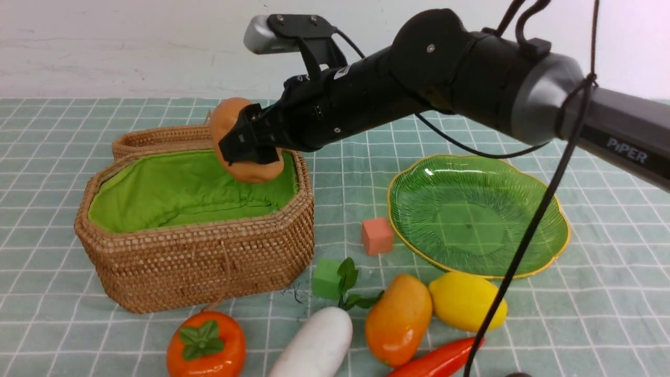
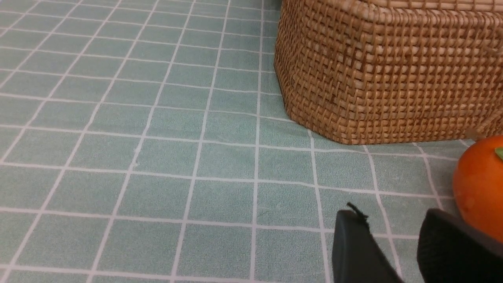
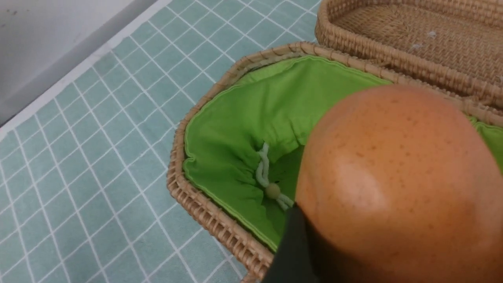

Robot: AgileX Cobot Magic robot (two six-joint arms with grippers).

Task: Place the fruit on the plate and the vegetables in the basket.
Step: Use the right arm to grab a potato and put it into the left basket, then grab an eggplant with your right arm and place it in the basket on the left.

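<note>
My right gripper (image 1: pixel 247 145) is shut on the tan potato (image 1: pixel 259 170), holding it just above the right end of the basket (image 1: pixel 199 256) with its green lining. In the right wrist view the potato (image 3: pixel 393 177) fills the foreground over the basket (image 3: pixel 204 204), and one dark finger (image 3: pixel 292 247) shows beside it. The green plate (image 1: pixel 471 220) holds nothing. In front lie the persimmon (image 1: pixel 207 345), white radish (image 1: pixel 314 345), mango (image 1: pixel 398 319), lemon (image 1: pixel 466 301) and red chili (image 1: pixel 434 361). My left gripper (image 2: pixel 393 220) is open low over the cloth, beside the persimmon (image 2: pixel 479 184) and near the basket (image 2: pixel 385 70).
A salmon-pink cube (image 1: pixel 377 235) and a green cube (image 1: pixel 327 277) sit between basket and plate. The basket's wicker lid (image 1: pixel 162 139) lies open behind it. A black cable (image 1: pixel 523 251) hangs across the plate's right side. A checked green cloth covers the table.
</note>
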